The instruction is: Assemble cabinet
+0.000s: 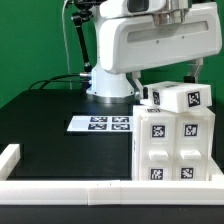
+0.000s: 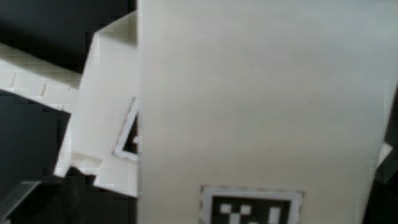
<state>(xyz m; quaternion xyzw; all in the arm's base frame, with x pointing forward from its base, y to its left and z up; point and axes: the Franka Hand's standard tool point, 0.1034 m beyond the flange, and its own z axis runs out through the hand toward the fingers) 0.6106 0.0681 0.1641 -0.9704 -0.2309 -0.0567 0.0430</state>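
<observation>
— From the exterior view's left we pass the marker board (image 1: pixel 100 123), then the cabinet (image 1: pixel 176 140), standing on the counter (image 1: pixel 40 110) at that view's right. Where do we grip it?
— Nowhere yet; our fingers stand either side of the block on top. We judge the boxy white tagged plastic shell light, stiff and slick. The jaws stand open

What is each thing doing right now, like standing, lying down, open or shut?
Cabinet: standing upright on the table.
Block: on top of the cabinet, tilted.
Marker board: lying flat on the table.
Arm: leaning over the cabinet.
Gripper: close against a white panel; open.
</observation>
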